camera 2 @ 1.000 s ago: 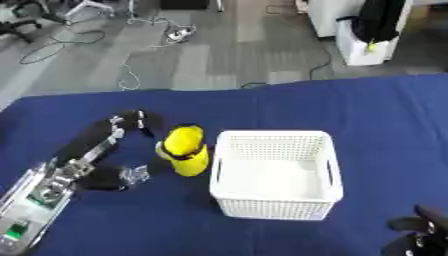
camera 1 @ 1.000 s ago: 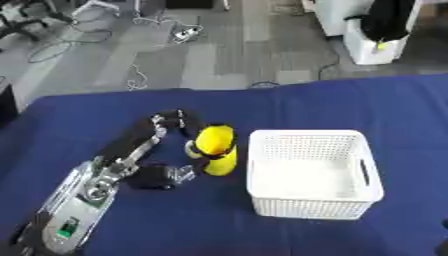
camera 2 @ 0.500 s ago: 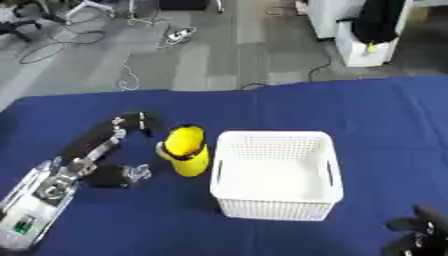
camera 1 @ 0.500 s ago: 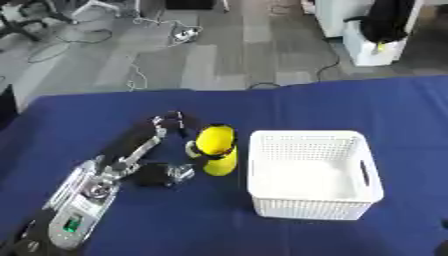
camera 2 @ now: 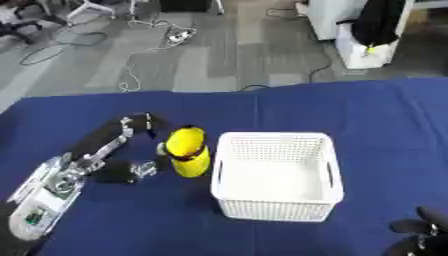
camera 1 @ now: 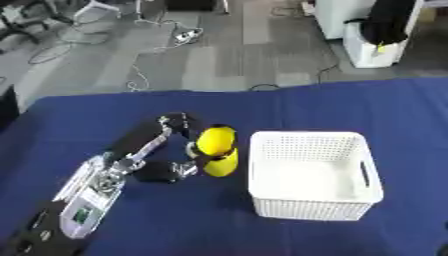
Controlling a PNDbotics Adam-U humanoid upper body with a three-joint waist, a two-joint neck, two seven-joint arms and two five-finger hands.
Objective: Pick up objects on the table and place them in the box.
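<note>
While open beside the yellow cup just left of the white basket, seems mid-pick with the left hand (right hand idle, fingers unclear); next calls for closing round it and lifting over the rim

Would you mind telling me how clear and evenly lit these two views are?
Left eye view: soft all over, the left hand at the yellow cup smeared; light even, no glare, the white basket casting faint shadow. Right eye view: equally soft; the right hand is a dark blur, bottom right.
</note>
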